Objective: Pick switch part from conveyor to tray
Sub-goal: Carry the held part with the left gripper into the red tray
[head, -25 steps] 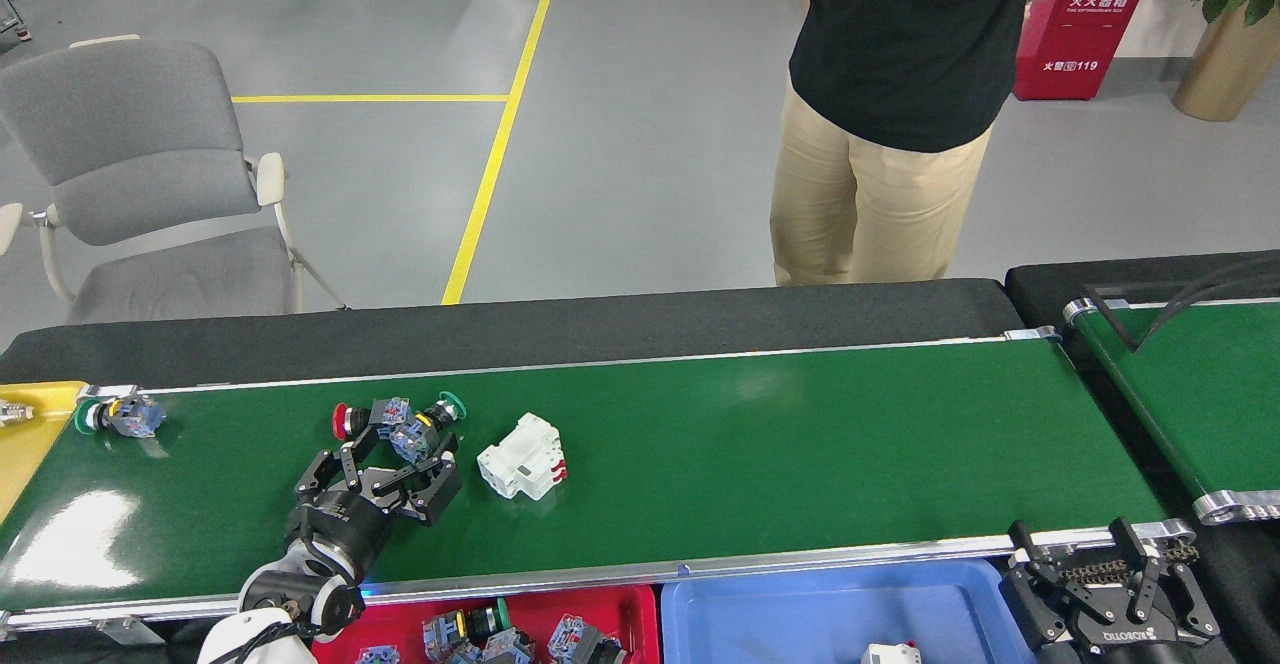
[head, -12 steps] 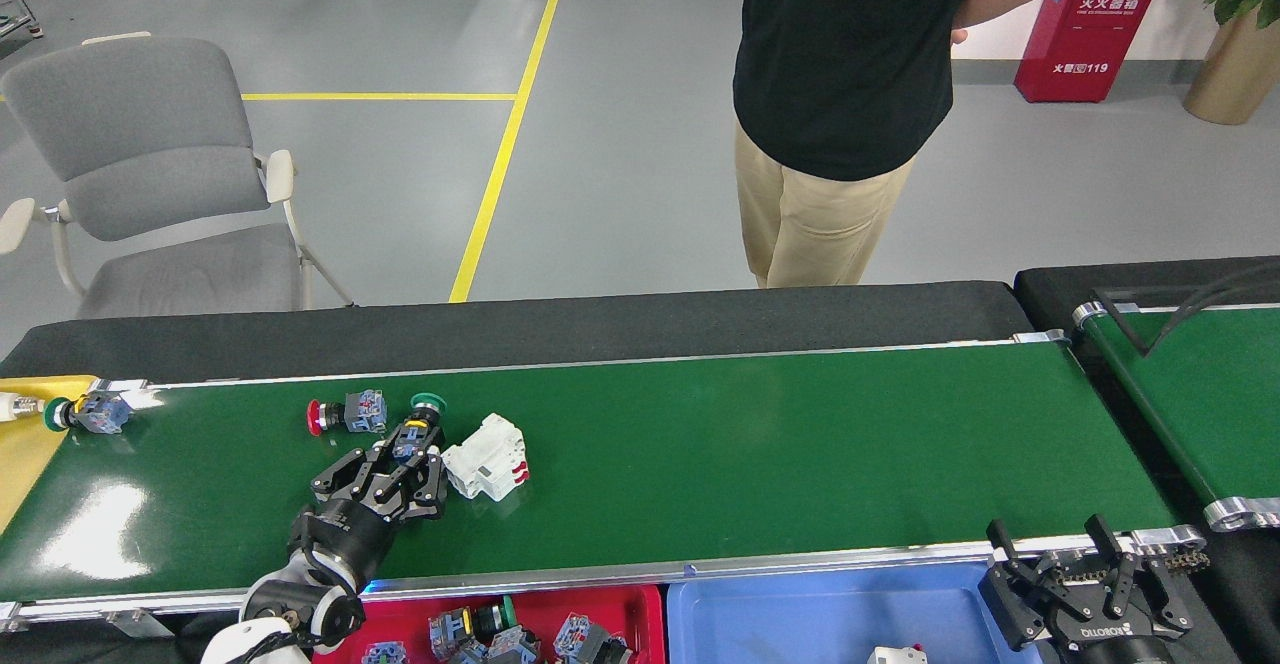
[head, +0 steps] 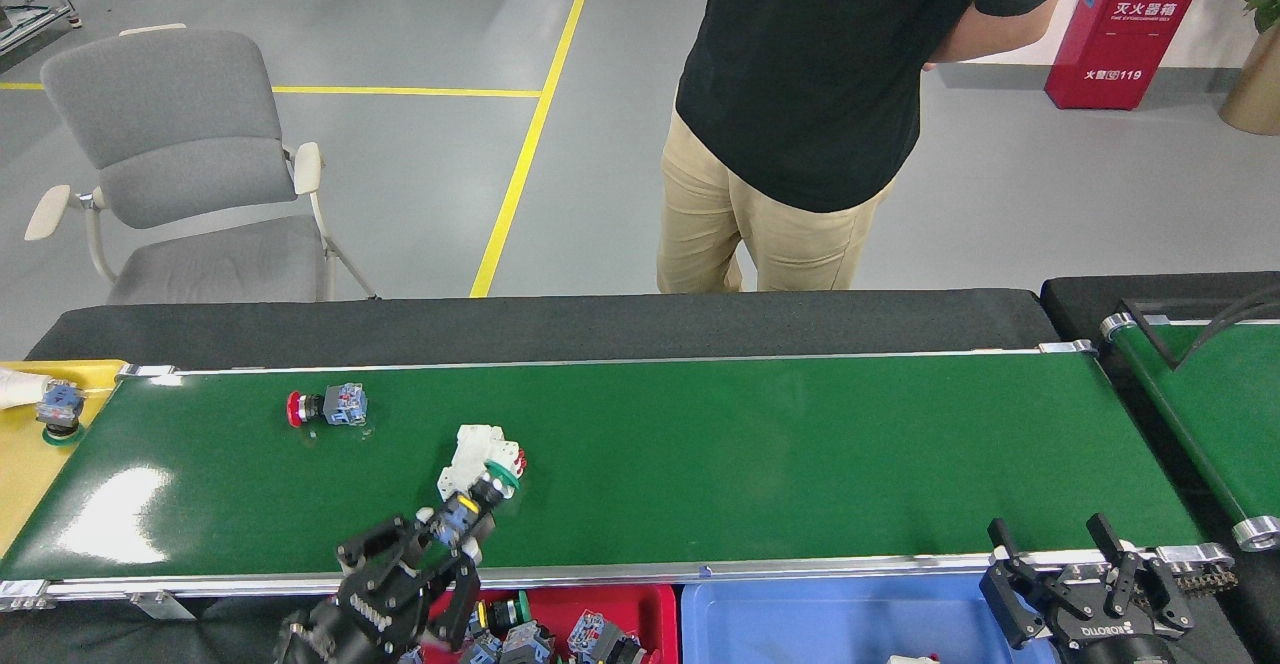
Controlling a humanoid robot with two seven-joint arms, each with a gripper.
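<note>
Left claw [head: 440,544] is clenched on the green-capped switch part [head: 478,499], lifted over the conveyor's [head: 760,444] near edge, just above the red tray [head: 650,604]. I judge it light, rigid plastic; gripping the boxy body holds best. Right claw [head: 1085,584] hangs released.

L arm: enters bottom-left, left gripper [head: 452,542] raised, fingers clamped on a small part. R arm: bottom-right corner, right gripper [head: 1060,562] pointing up, fingers spread, nothing held.
</note>
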